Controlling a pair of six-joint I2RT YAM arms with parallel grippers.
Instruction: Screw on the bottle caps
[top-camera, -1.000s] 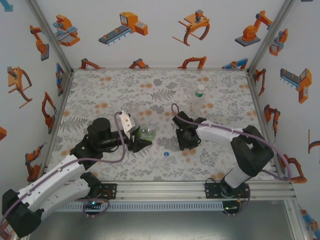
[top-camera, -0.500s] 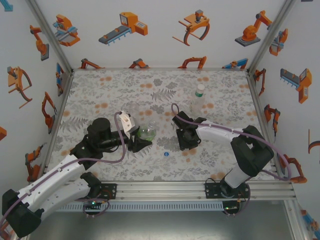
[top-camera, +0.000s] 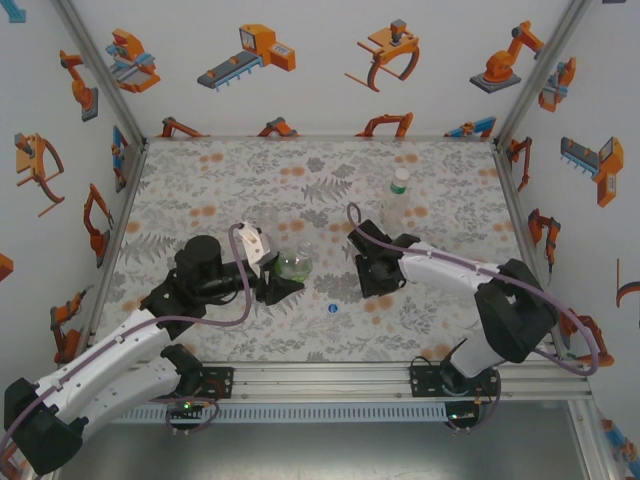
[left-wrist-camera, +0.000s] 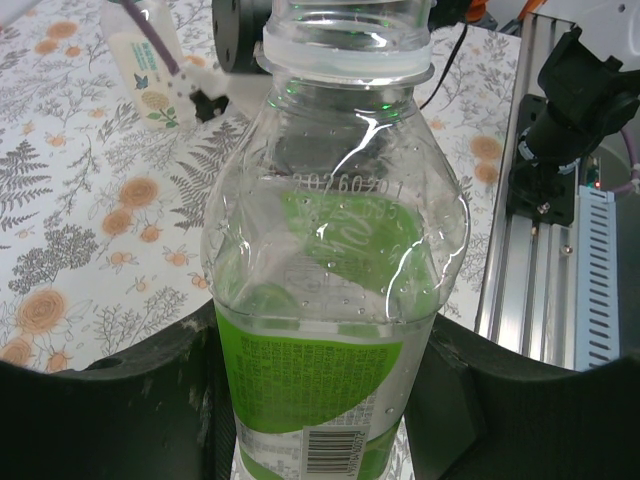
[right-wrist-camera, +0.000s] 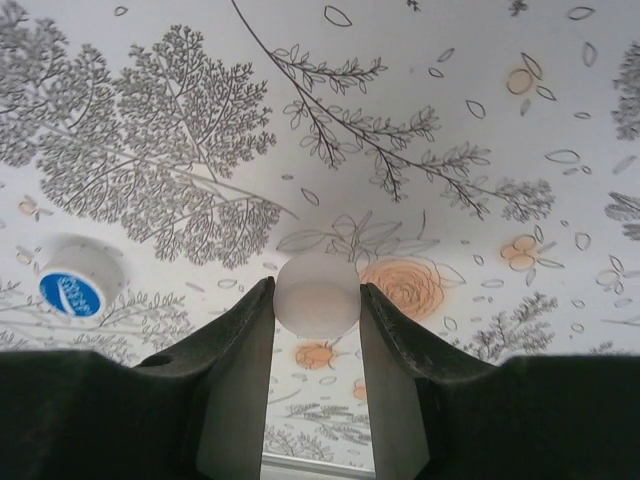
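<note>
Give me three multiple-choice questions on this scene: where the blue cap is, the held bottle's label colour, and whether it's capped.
1. Where is the blue cap? A on a bottle; B loose on the mat; C between gripper fingers.
2. Label colour on the bottle in the left gripper? A green; B red; C yellow.
3. That bottle's neck is: A capped; B broken; C uncapped.
Answers: B, it lies on the mat beside the right gripper, which pinches a white cap; A, green print wraps it; C, its threaded rim is bare.
</note>
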